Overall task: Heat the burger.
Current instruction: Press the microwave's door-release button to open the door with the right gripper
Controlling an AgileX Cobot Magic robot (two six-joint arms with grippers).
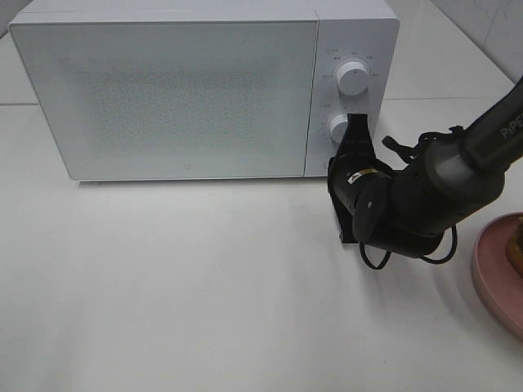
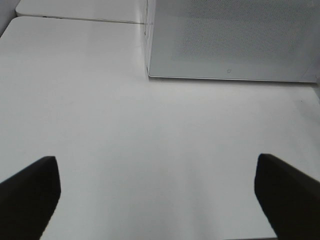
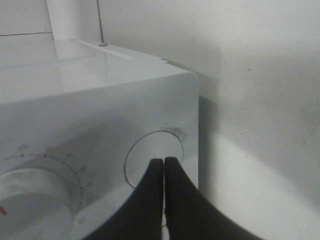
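— Since the plate [image 1: 490,278] is cut off by the edge of the high view, how much of the burger [image 1: 517,245] can be made out?
— Only a brown sliver, lying on that plate at the right of the table [image 1: 204,286], well apart from the microwave [image 1: 359,33].
— And the right claw [image 3: 164,161]?
— From above, its tips are hidden under the arm [image 1: 441,180]. In the wrist view they are seen pressed together with nothing gripped, set against a round button [image 3: 145,152] beside a dial [image 3: 30,210].
— The left claw [image 2: 156,161]?
— It is spread wide over the white table and nothing is held.
— The room?
— The door [image 1: 163,90] is shut. Pale tiles [image 1: 490,24] are glimpsed behind.
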